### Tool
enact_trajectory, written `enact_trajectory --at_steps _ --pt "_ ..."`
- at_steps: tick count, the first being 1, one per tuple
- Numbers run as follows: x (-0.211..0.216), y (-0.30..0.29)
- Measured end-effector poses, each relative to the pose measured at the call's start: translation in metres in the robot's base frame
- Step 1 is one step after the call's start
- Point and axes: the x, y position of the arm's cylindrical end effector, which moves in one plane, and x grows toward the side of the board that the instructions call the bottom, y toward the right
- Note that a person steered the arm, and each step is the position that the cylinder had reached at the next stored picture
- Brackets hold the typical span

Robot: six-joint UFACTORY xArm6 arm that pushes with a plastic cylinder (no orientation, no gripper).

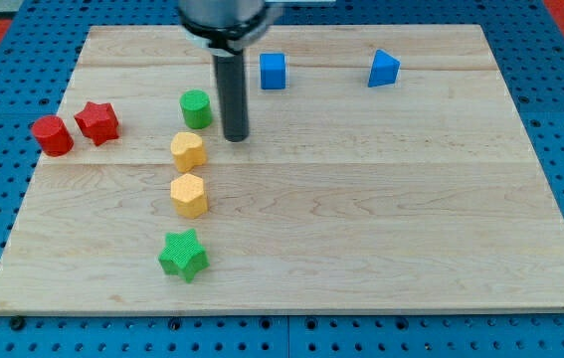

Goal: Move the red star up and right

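Note:
The red star [96,122] lies near the board's left edge, touching or almost touching a red cylinder [53,135] on its left. My tip [236,136] is well to the star's right, just right of the green cylinder [196,108] and up-right of the upper yellow block [188,151]. The tip touches no block.
A second yellow block [189,195] and a green star [183,255] lie below the first. A blue cube [273,71] and a blue triangular block [383,69] sit near the board's top. The wooden board [381,219] rests on a blue pegboard.

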Motion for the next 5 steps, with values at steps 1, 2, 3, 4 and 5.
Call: enact_trajectory --at_steps 1,2,3,4,5 --pt "0.0 -0.024" --pt "0.0 -0.049" --pt "0.0 -0.078" --pt "0.029 -0.087" --pt "0.025 -0.133"
